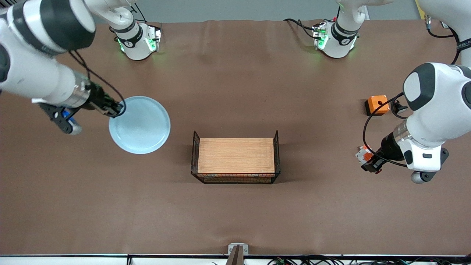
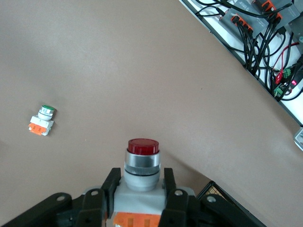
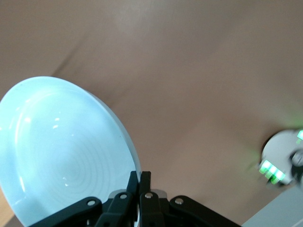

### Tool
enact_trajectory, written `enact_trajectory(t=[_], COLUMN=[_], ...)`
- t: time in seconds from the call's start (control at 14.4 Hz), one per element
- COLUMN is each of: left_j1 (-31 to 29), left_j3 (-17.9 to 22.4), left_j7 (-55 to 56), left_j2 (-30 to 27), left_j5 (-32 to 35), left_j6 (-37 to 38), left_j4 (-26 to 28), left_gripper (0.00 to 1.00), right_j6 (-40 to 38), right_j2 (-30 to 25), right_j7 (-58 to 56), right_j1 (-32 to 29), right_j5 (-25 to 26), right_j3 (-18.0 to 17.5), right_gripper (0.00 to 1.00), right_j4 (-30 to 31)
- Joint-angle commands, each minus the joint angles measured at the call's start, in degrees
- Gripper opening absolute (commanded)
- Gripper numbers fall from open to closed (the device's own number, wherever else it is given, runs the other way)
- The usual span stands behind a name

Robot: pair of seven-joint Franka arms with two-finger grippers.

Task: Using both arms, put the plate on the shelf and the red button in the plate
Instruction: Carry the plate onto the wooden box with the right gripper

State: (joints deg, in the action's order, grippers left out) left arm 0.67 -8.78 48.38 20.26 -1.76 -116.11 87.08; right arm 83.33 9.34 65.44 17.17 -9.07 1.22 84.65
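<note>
The light blue plate (image 1: 140, 125) is toward the right arm's end of the table. My right gripper (image 1: 117, 109) is shut on its rim, at the edge nearest the right arm's end of the table. In the right wrist view the plate (image 3: 61, 151) stands tilted, its rim pinched between the closed fingers of the right gripper (image 3: 140, 176). My left gripper (image 1: 372, 166) is shut on the red button (image 1: 378, 170) well above the table at the left arm's end. In the left wrist view the gripper (image 2: 140, 177) grips the white body and the red button's cap (image 2: 143, 147) points outward.
A wire basket (image 1: 235, 179) with a wooden board stands mid-table; its corner shows in the left wrist view (image 2: 222, 198). A similar small part with a green cap (image 2: 41, 120) lies beside the left gripper (image 1: 363, 152). An orange box with a round hole (image 1: 377, 105) lies farther from the front camera.
</note>
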Motion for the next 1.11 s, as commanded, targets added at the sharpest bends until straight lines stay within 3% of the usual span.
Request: enact_trajectory(t=[0.0, 0.28, 0.63, 0.83, 1.04], left_j1=[-0.1, 0.1, 0.3, 0.5, 0.4], left_j3=[0.1, 0.0, 0.1, -0.7, -3.4], left_j7=[0.3, 0.6, 4.0, 12.0, 22.5], left_j2=[-0.1, -0.2, -1.0, -1.4, -1.4], left_j5=[-0.8, -0.9, -0.9, -0.9, -1.0], left_j6=[1.3, 1.3, 1.5, 2.7, 3.7], left_j4=[-1.0, -1.0, -1.0, -1.2, -3.4], left_gripper=[0.30, 0.29, 0.29, 0.29, 0.29], right_j6=[-0.1, 6.8, 15.9, 20.0, 20.3], right_j2=[0.3, 2.7, 7.4, 10.7, 17.1], right_j7=[14.8, 35.6, 55.1, 61.7, 67.3], right_j1=[6.4, 15.7, 21.8, 25.1, 27.4], right_j5=[-1.3, -0.9, -0.4, 1.5, 4.8], right_j3=[0.8, 0.9, 1.0, 1.1, 1.1], right_gripper=[0.00, 0.00, 0.00, 0.00, 0.00], right_j4=[-3.8, -4.8, -5.5, -6.6, -12.5])
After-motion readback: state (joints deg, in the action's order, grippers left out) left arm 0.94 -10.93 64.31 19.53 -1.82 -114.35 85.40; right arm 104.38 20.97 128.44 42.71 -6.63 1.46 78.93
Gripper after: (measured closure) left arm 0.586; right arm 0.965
